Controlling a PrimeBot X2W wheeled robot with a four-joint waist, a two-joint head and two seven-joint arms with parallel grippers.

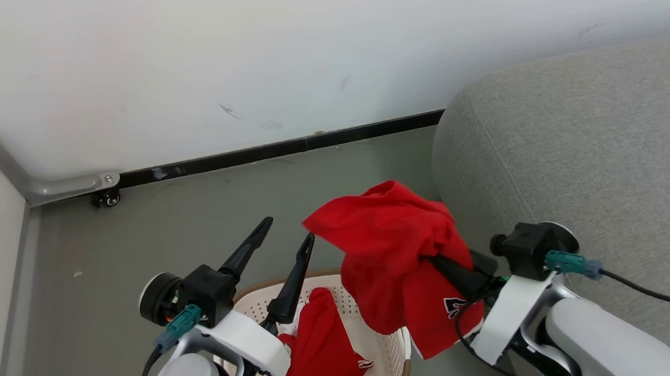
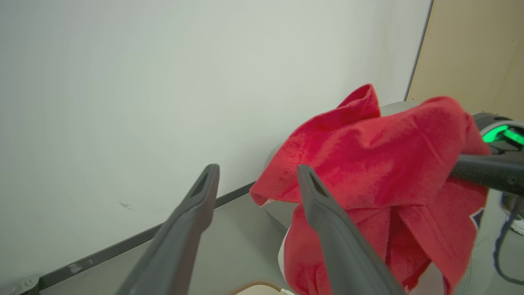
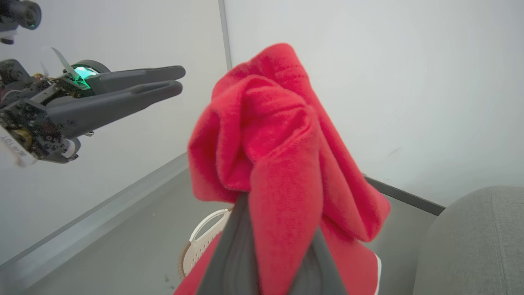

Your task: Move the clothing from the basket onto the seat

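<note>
A bright red garment (image 1: pixel 390 248) of the clothing hangs bunched over my right gripper (image 1: pixel 439 264), which is shut on it just left of the grey seat (image 1: pixel 585 140). The cloth hides the fingertips; a dark number patch shows low on the cloth. In the right wrist view the garment (image 3: pixel 278 135) drapes over both dark fingers (image 3: pixel 233 250). My left gripper (image 1: pixel 288 230) stands open and empty above the basket (image 1: pixel 398 345), just left of the lifted garment (image 2: pixel 368 155). Another red garment (image 1: pixel 320 338) lies in the cream basket.
A white wall with a black skirting strip (image 1: pixel 287 149) runs behind the grey floor (image 1: pixel 160 237). A metal rail foot with a small caster (image 1: pixel 106 197) sits at the left corner. The seat's rounded side (image 3: pixel 479 237) rises right beside the basket (image 3: pixel 200 241).
</note>
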